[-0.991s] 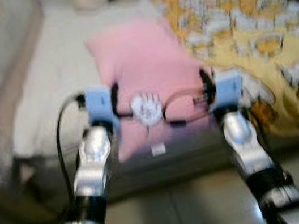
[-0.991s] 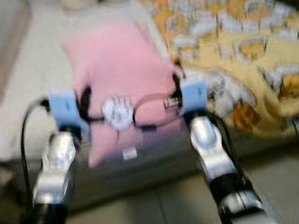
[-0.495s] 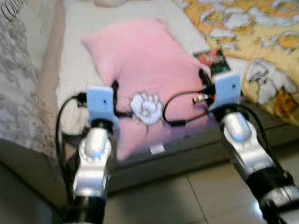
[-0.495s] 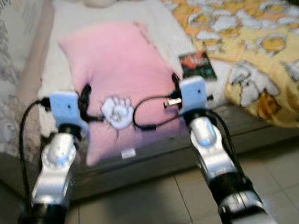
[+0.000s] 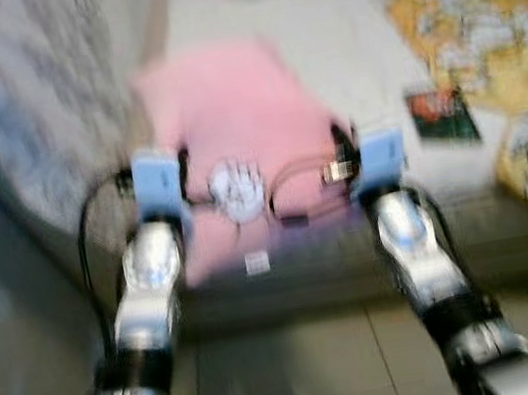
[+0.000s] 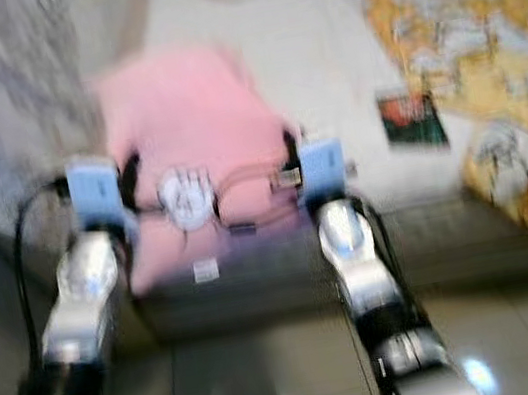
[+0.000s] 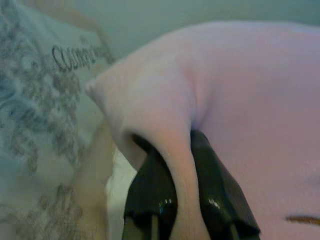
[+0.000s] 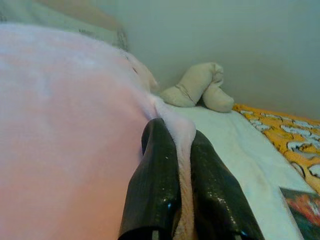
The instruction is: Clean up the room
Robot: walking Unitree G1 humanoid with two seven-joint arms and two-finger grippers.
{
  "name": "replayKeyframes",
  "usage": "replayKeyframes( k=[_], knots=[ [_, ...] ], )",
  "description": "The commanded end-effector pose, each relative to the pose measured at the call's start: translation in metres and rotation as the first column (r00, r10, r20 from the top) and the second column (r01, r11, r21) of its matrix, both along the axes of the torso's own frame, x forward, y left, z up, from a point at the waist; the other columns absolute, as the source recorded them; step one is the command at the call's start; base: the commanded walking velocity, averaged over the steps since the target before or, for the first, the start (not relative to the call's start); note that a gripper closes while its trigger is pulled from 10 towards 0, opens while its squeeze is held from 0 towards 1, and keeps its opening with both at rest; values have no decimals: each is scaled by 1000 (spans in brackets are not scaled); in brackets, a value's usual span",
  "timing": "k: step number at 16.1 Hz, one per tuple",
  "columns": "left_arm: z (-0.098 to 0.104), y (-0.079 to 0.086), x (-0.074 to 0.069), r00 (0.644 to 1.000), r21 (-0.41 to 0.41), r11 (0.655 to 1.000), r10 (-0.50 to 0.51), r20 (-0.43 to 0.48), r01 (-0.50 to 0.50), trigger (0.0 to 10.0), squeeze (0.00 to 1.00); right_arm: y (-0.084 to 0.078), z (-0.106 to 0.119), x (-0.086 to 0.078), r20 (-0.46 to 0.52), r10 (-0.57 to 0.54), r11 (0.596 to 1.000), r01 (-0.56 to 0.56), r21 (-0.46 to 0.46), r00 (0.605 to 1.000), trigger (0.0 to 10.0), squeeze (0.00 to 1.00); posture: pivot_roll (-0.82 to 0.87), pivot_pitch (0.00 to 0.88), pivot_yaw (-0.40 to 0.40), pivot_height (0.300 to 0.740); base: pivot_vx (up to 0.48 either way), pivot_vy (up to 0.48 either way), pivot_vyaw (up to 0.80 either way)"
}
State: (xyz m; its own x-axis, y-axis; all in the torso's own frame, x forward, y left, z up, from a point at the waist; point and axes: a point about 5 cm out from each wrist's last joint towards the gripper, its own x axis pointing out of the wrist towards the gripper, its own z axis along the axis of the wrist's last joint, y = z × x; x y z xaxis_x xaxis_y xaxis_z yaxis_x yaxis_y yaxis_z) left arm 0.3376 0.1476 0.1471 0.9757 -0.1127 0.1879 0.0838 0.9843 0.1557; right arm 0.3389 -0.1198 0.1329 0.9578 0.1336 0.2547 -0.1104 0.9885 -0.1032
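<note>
A pink pillow [image 5: 231,122] with a white paw print [image 5: 236,188] hangs between my two arms over the near edge of the bed [image 5: 318,36]. My left gripper [image 7: 186,150] is shut on a pinched fold of the pillow [image 7: 240,100] at its left side. At the right side my right gripper [image 8: 181,145] is shut on the pillow's [image 8: 60,110] edge. Both silver arms reach forward, the left arm [image 5: 151,277] and the right arm [image 5: 409,244].
A patterned grey headboard [image 5: 16,107] rises on the left. A yellow printed blanket [image 5: 476,10] covers the bed's right side, with a dark book [image 5: 443,115] beside it. A cream plush toy [image 8: 200,87] sits at the far end. Tiled floor [image 5: 304,373] lies below.
The whole picture has shifted and blurred, so the camera has moved, bringing the headboard further in on the left. Both grippers keep their hold on the pillow.
</note>
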Motion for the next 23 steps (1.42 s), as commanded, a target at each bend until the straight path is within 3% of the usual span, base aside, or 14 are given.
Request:
replayKeyframes(
  k=[1, 10, 14, 17, 19, 21, 23],
  knots=[
    [9, 10, 2, 998, -13, 998, 56, 36, -56, 10000, 0, -28, 0, 2, -12, -113, 993, 113, 40, 994, 10000, 0, 12, 0, -49, 740, 458, 0, 706],
    [17, 20, 4, 999, 26, 999, 31, 43, -32, 10000, 0, -24, -5, 2, -36, -117, 992, 119, 45, 992, 10000, 0, 34, 0, -43, 740, 468, 0, 56],
    [20, 20, 7, 999, 37, 999, 18, 44, -19, 10000, 0, -21, -8, -1, -42, -117, 992, 119, 44, 992, 10000, 0, 29, 0, -32, 740, 480, 0, -391],
    [25, 21, 14, 999, 60, 998, -7, 37, 4, 10000, 0, -23, -7, 0, -44, -127, 990, 130, 61, 991, 10000, 0, 22, 0, -28, 740, 480, 0, 0],
    [30, 24, 26, 1000, 110, 994, -21, 18, 19, 10000, 0, -20, -8, 6, -92, -121, 978, 134, 158, 988, 10000, 0, 30, 0, -24, 740, 480, 0, 0],
    [40, 42, 42, 996, 236, 968, 84, -1, -82, 10000, 0, -3, -9, 19, -182, -42, 947, 98, 307, 982, 10000, 0, 45, 26, -4, 740, 240, 0, 0],
    [49, 47, 52, 996, 292, 954, 81, -23, -71, 10000, 0, 13, -8, 27, -222, 28, 930, 56, 363, 975, 10000, 0, 75, 69, 20, 740, 0, 0, 0]
  ],
)
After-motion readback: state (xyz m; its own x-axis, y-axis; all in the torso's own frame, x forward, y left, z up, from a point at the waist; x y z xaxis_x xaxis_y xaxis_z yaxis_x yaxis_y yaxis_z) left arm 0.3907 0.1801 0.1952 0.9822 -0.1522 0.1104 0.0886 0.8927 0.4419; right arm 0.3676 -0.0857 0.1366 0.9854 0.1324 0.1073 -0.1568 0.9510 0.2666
